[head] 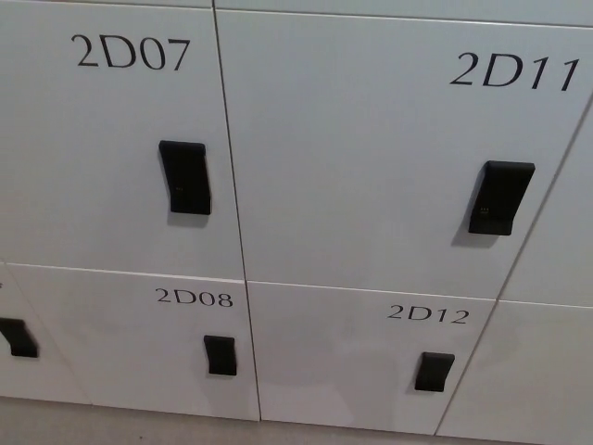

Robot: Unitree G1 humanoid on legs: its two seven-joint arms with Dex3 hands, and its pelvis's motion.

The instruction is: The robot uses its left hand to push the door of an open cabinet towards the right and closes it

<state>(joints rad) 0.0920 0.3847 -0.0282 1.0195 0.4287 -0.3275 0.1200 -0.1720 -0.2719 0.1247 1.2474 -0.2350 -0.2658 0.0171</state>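
Head view gives us a wall of pale grey flat-fronted locker doors, every one lying flush with its neighbours; no part of the robot shows, so neither the left hand nor the right hand is in view and nothing can be said of how their fingers stand. Upper left, the pale grey door lettered 2D07 (pixel 102 139) carries a black rectangular latch handle (pixel 184 177) near its right edge; right beside it across a thin dark seam sits the large pale grey door lettered 2D11 (pixel 371 148), its own black latch handle (pixel 500 197) well over to the right. Below, the smaller pale grey door lettered 2D08 (pixel 130 343) has a small black latch (pixel 220 355) close to its right edge; next to it the pale grey door lettered 2D12 (pixel 361 362), the task's door by the look of it, lies shut and level with the row, its small black latch (pixel 434 372) towards the right. Far left, another black latch (pixel 17 337) peeks in at the frame edge; along the bottom runs a strip of grey floor (pixel 139 428).
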